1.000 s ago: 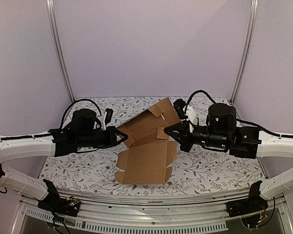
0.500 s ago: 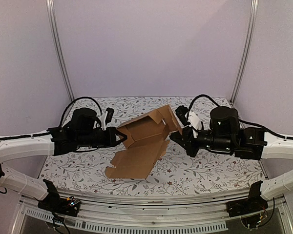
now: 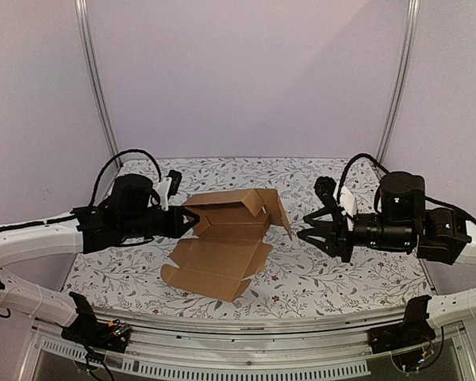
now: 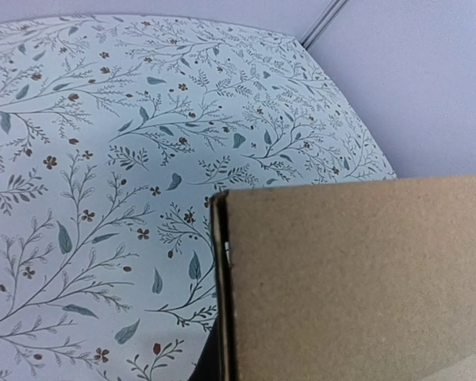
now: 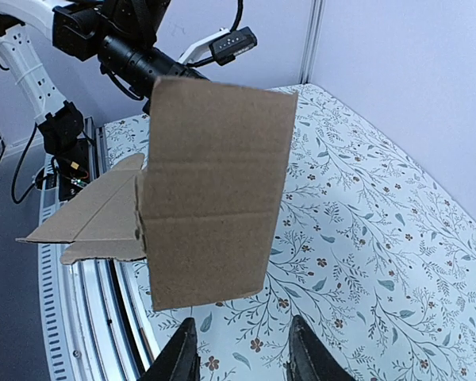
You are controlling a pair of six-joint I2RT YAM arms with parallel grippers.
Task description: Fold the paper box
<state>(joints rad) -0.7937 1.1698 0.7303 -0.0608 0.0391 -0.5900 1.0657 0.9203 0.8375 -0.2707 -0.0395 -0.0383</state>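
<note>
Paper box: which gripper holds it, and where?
The left gripper grips the paper box at its left end; the right gripper is open, clear of it.

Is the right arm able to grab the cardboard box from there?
Probably yes. The right gripper is open and faces the paper box, nothing stands between them, and the left gripper holds the box's far side.
</note>
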